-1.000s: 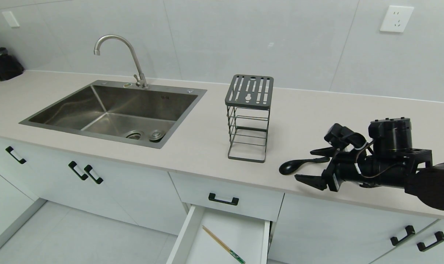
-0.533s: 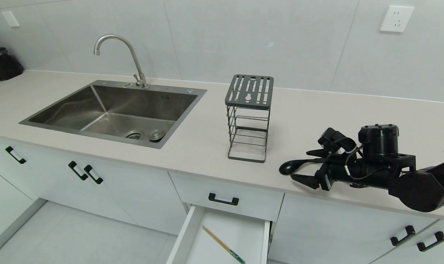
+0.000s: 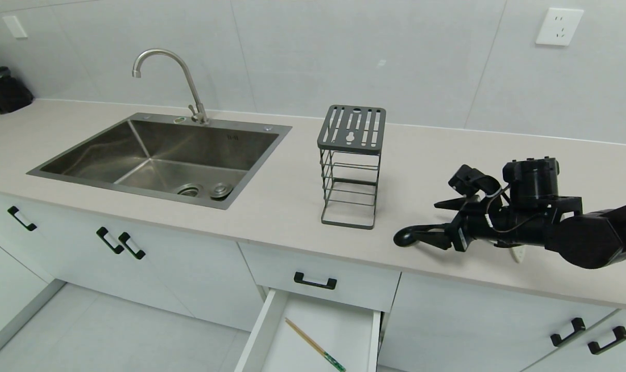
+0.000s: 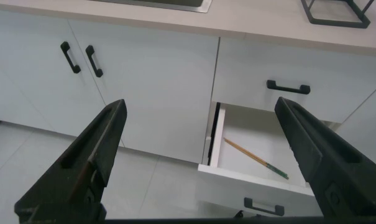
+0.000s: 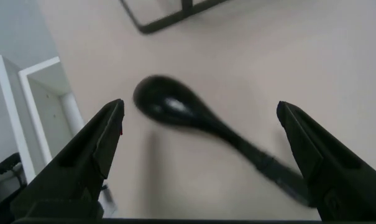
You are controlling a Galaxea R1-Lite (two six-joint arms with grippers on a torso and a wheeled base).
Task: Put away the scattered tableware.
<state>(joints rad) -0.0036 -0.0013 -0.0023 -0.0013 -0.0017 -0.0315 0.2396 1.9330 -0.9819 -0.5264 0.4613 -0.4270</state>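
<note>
The right hand [image 3: 430, 219], spread wide, straddles the black spoon [image 5: 175, 109] on the surface [image 3: 271, 206]; the left hand [image 4: 200, 109] gapes wide too.

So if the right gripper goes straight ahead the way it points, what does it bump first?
Probably the black spoon. Its handle lies between the open fingers of the right gripper, with the bowl just ahead. Height is hard to judge.

Head overlooks counter [image 3: 271, 206]; left wrist shares drawer [image 4: 268, 140]; right wrist close over spoon [image 5: 175, 106].
</note>
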